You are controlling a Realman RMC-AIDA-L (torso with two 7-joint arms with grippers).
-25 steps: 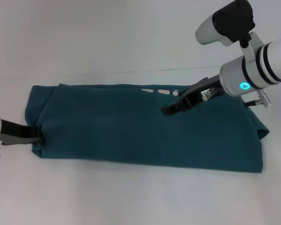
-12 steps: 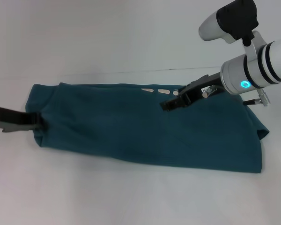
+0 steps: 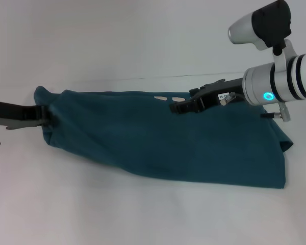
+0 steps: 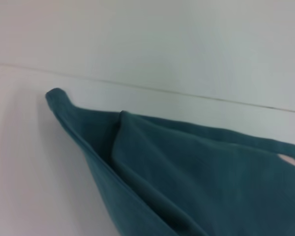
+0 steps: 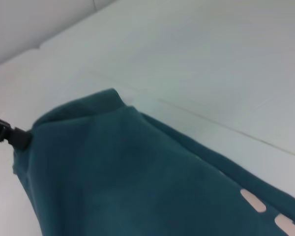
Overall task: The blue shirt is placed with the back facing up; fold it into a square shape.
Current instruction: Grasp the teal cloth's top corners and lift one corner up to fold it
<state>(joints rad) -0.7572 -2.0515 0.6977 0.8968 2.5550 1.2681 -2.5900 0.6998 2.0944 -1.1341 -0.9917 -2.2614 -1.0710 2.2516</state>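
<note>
Left gripper [image 3: 42,115]: at the far left of the head view, arm reaching in from the left edge, dark fingers closed on the left end of the blue shirt [image 3: 158,138] and holding that end raised off the table [image 3: 143,214]. Blue shirt: dark teal cloth folded into a long band across the white table, left end lifted into a peak, fabric sloping down from there to the right part, which lies flat; a few white marks [image 3: 169,98] show along its far edge near the middle. Left wrist view: the raised corner of the shirt [image 4: 187,182] with a fold in it, white table beyond. Right gripper [image 3: 179,107]: right of centre, above the far edge of the shirt beside the white marks, dark fingers pointing left; they are wide apart; whether they touch the cloth cannot be told. Right arm: white and silver, with a lit blue-green ring [image 3: 267,96].
</note>
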